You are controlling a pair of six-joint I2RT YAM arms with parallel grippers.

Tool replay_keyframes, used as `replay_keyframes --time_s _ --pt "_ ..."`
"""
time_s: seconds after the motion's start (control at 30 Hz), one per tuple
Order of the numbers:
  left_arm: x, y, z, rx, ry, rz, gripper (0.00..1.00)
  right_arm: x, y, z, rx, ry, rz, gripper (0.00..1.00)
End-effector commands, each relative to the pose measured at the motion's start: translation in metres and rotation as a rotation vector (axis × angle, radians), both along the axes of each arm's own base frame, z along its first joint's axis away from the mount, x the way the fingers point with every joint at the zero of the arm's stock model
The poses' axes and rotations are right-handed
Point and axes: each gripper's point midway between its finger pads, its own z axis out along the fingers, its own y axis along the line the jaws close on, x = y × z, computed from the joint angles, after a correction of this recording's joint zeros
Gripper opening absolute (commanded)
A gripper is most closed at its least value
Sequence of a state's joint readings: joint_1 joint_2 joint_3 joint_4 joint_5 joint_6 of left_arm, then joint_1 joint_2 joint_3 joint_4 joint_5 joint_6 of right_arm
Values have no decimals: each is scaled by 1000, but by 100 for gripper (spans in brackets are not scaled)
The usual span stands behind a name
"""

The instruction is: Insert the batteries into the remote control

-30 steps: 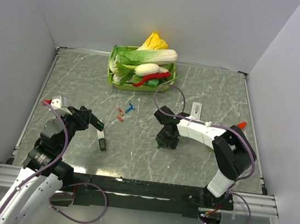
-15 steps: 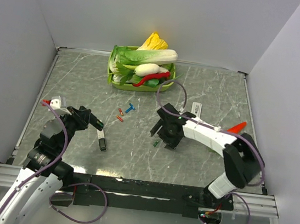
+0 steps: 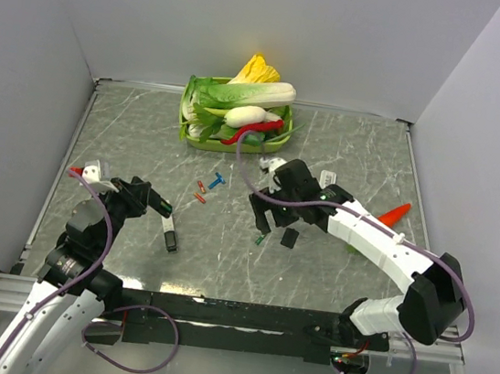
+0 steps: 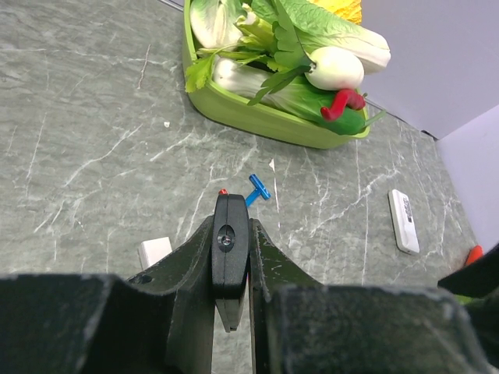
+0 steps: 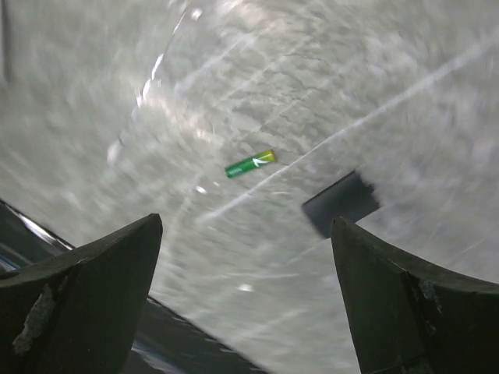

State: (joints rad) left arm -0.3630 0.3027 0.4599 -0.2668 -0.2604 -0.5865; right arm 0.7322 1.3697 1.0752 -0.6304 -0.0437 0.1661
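Well out from the green tray (image 3: pixel 203 137) of vegetables, toward the arms, the right hand (image 5: pixel 243 226) hangs spread wide, gripping nothing. A green battery (image 5: pixel 249 164) lies loose on the bench (image 3: pixel 128 134) right under it, beside a small flat black rectangle (image 5: pixel 341 202), maybe a battery cover, hard to say. Farther from the tray, on the left arm's side, the left hand (image 4: pixel 231 269) is clenched on a slim black remote (image 3: pixel 170 234), held on edge. Only one green battery looks loaded yet: the red batteries (image 3: pixel 200 197) and blue batteries (image 3: pixel 218 181) lie just in front of the tray, the blue ones crossed like a T. A white remote (image 3: pixel 327 181) lies off the tray's right corner. The loose green cell is left to pick and seat, I'd judge. The batteries are tiny glossy cylinders, likely to roll. The bench is grey, veined like marble, and the black remote is hard matte plastic
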Motion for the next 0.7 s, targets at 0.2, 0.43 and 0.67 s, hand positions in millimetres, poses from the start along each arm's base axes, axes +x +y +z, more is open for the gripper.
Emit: replay_keyframes --time_s 0.2,0.43,0.67 --pt "0 3 28 -15 -86 11 1 7 11 -30 -220 -269 971 98" --pt "-1 5 29 -20 -90 20 1 9 18 -59 -224 -107 1094 90" --pt "0 2 27 -15 -83 7 1 10 18 -86 -273 -38 1126 79"
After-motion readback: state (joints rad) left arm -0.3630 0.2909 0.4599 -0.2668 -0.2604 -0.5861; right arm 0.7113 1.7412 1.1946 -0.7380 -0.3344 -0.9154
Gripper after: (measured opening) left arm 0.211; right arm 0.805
